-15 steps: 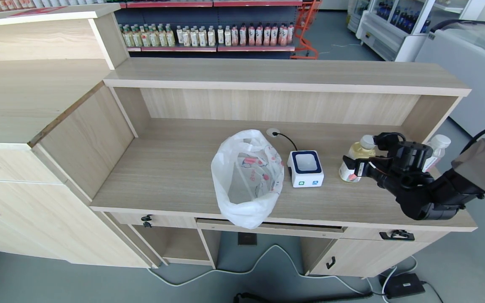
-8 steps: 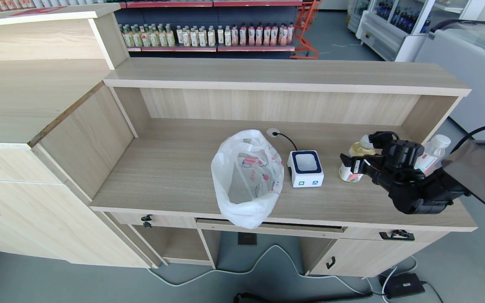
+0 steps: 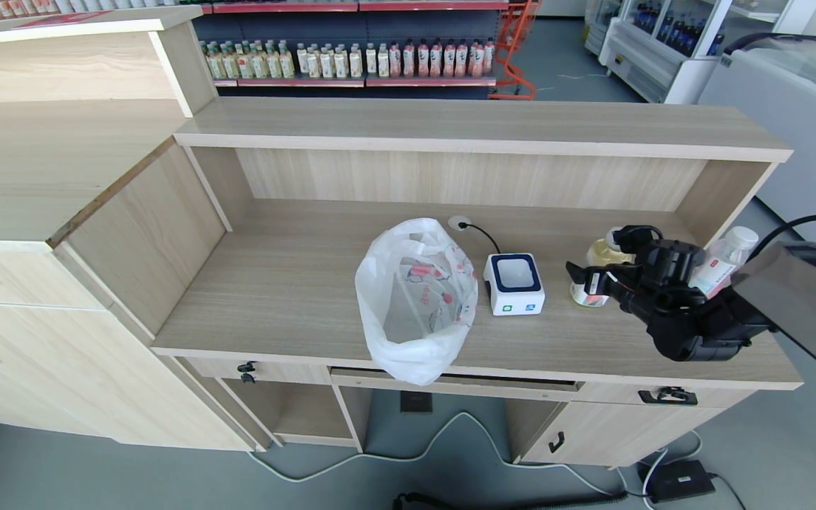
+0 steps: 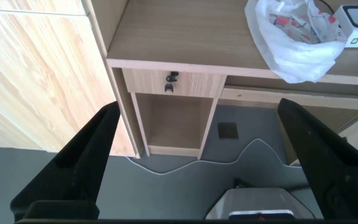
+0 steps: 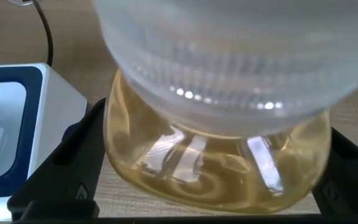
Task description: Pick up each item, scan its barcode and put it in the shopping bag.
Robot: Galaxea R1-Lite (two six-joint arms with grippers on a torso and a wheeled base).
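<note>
A bottle of yellow drink [image 3: 598, 253] with a white cap stands on the counter's right side, right of the scanner [image 3: 514, 283]. My right gripper [image 3: 603, 263] is open, with one finger on each side of this bottle. In the right wrist view the bottle [image 5: 216, 162] sits between the two dark fingers [image 5: 73, 174], and the scanner [image 5: 5, 124] lies beside it. A white shopping bag [image 3: 415, 297] stands open left of the scanner. A clear bottle [image 3: 723, 258] leans at the far right corner. My left gripper [image 4: 197, 109] hangs open and empty above counter height, with the bag [image 4: 297, 37] beyond it.
The wooden counter [image 3: 295, 283] has a back wall and a raised top shelf [image 3: 479, 124] above it. A black cable [image 3: 482, 237] runs from the scanner to a hole at the back. The counter's right side wall stands close behind the clear bottle.
My right gripper has moved leftward and forward, so its fingers now reach further around the yellow bottle. The bag, scanner and bottles have stayed put.
</note>
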